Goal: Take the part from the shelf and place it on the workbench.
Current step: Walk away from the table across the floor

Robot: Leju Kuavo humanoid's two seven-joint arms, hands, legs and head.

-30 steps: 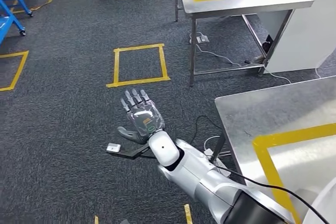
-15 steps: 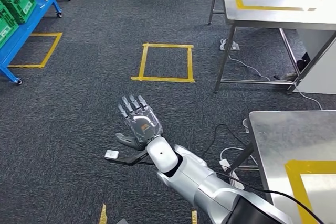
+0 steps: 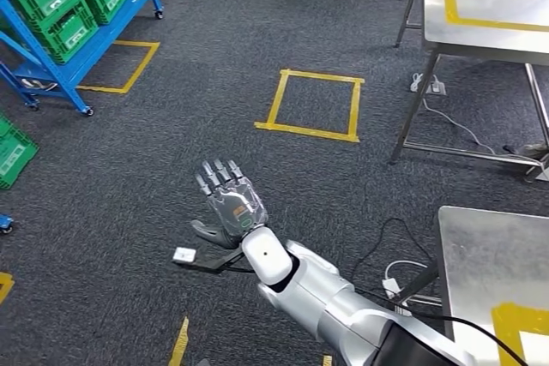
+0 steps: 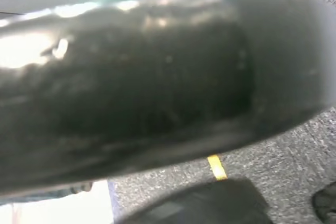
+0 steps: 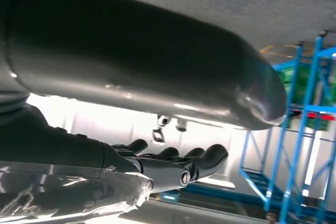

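my right hand (image 3: 231, 204) hangs out over the grey carpet (image 3: 129, 177), palm down, fingers (image 3: 217, 174) straight, a little apart, holding nothing. my left hand i cannot make out, so i cannot tell how its fingers lie. the blue shelf (image 3: 97, 36) with its green crates (image 3: 64, 10) stands well off to my left; i cannot pick out the part among them. a steel counter (image 3: 479, 255) sits at my right.
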